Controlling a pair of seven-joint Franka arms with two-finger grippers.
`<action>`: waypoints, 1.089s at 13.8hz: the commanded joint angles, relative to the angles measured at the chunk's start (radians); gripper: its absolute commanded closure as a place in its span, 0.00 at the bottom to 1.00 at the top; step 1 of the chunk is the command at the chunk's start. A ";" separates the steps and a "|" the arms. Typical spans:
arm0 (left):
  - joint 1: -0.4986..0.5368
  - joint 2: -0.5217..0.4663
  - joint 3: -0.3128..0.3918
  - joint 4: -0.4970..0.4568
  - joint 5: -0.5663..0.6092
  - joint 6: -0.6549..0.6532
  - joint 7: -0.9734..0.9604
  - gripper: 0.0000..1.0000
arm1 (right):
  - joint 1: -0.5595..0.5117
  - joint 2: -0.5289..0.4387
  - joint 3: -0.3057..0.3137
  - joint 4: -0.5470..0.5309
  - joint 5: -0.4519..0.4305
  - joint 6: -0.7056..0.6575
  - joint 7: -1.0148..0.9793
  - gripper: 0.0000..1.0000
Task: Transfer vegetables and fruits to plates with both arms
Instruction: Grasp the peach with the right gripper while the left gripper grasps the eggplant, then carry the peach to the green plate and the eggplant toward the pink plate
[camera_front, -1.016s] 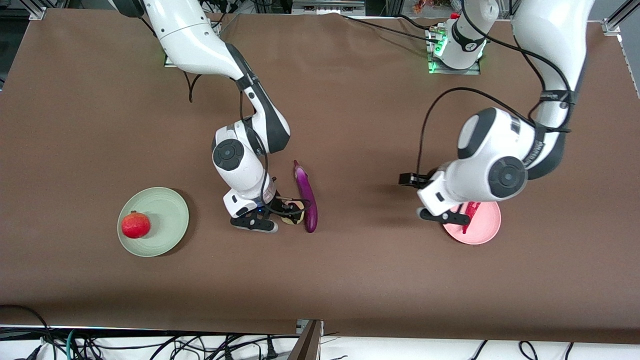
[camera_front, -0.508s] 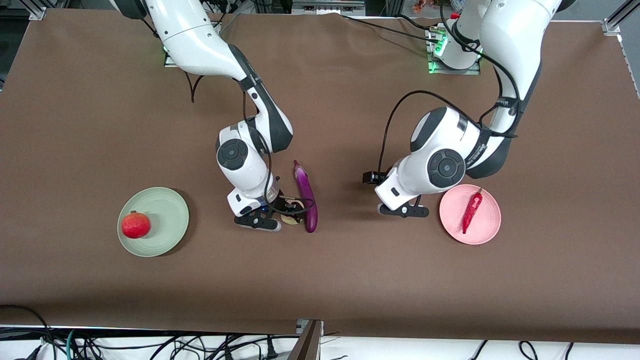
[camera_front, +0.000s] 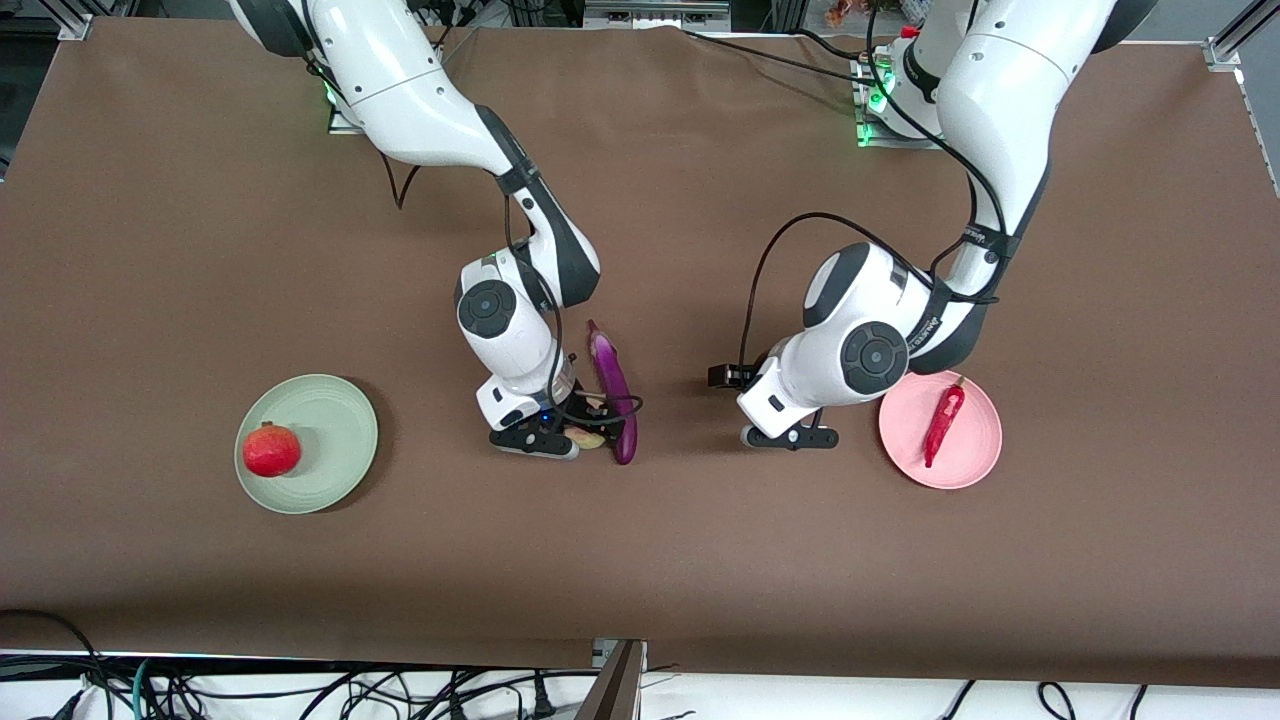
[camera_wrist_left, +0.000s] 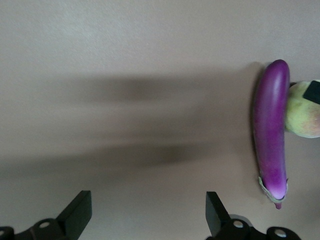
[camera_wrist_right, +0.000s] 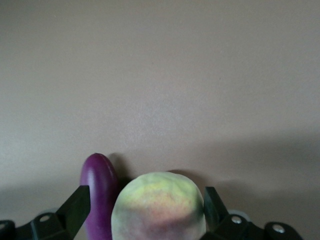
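The peach (camera_wrist_right: 159, 207) lies at the table's middle against the purple eggplant (camera_front: 611, 388), mostly hidden under my right hand in the front view. My right gripper (camera_wrist_right: 145, 210) is open and low over it, with the peach and the eggplant's (camera_wrist_right: 99, 192) rounded end between its fingers. My left gripper (camera_wrist_left: 148, 215) is open with nothing between its fingers, over bare table between the eggplant (camera_wrist_left: 272, 130) and the pink plate (camera_front: 972, 462). The red chili (camera_front: 943, 420) lies on the pink plate. The red pomegranate-like fruit (camera_front: 271, 450) sits on the mint green plate (camera_front: 335, 425).
The brown table cover (camera_front: 200, 250) lies under everything. Both arm bases (camera_front: 905, 110) and their cables run along the table edge farthest from the front camera. More cables hang below the nearest edge.
My left arm has swung off the pink plate toward the table's middle, uncovering the chili on it. My right gripper has shifted a little toward the eggplant, over the peach.
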 joint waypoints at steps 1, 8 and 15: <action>-0.036 0.014 0.007 0.018 -0.021 0.007 -0.039 0.00 | 0.009 0.018 0.002 0.010 0.004 0.016 0.002 0.00; -0.084 0.029 0.007 0.018 -0.020 0.073 -0.131 0.13 | 0.025 0.018 0.002 -0.008 -0.049 0.007 -0.027 0.21; -0.084 0.037 0.007 0.021 -0.020 0.073 -0.120 0.69 | 0.005 -0.080 -0.093 -0.014 -0.049 -0.169 -0.143 0.92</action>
